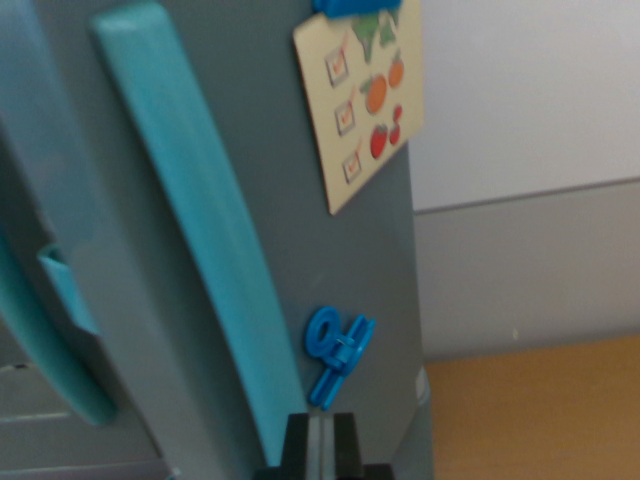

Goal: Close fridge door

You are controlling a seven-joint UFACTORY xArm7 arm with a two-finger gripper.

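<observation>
At the bottom edge of my wrist view I see the fingers, two black tips standing close together with only a thin slit between them. They seem to be held out in front of the grey fridge door, and a sliver of grey shows through the slit. I cannot tell whether they grip anything; nothing visible sits clamped between them.

Just above the fingers, nearly touching their tips in the view, a small blue key-shaped magnet sticks to the door, its ring end up and its shaft slanting down toward the fingers. Just to the wrist view's left of the fingers, the long teal handle runs up the door in a tilted band, starting beside the fingers and reaching the top of the frame.

Further up from the fingers and toward the wrist view's right, a cream checklist card with pictured fruit and vegetables hangs on the door under a blue clip.

Far to the left of the fingers, a second teal handle curves along another grey panel.

Beyond the door's edge, right of the fingers, lie a wooden floor and a pale wall.
</observation>
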